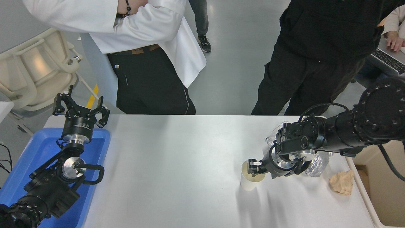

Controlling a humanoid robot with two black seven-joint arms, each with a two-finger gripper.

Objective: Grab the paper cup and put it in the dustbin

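The cream-white paper cup (pixel 248 183) stands upright on the white table, right of the middle. My right gripper (pixel 255 167) reaches in from the right and sits low over the cup's mouth, hiding part of its rim and opening. Whether it grips the cup does not show. The beige dustbin (pixel 387 190) stands off the table's right edge, partly behind my right arm. My left gripper (pixel 80 107) is parked open and empty at the lower left, above the blue tray.
A crinkled silver foil container (pixel 318 162) lies just behind my right wrist. A crumpled tan paper wad (pixel 341 182) lies near the table's right edge. The blue tray (pixel 38 148) is at the left. Two people stand at the far side; a laptop (pixel 390 60) is at the top right.
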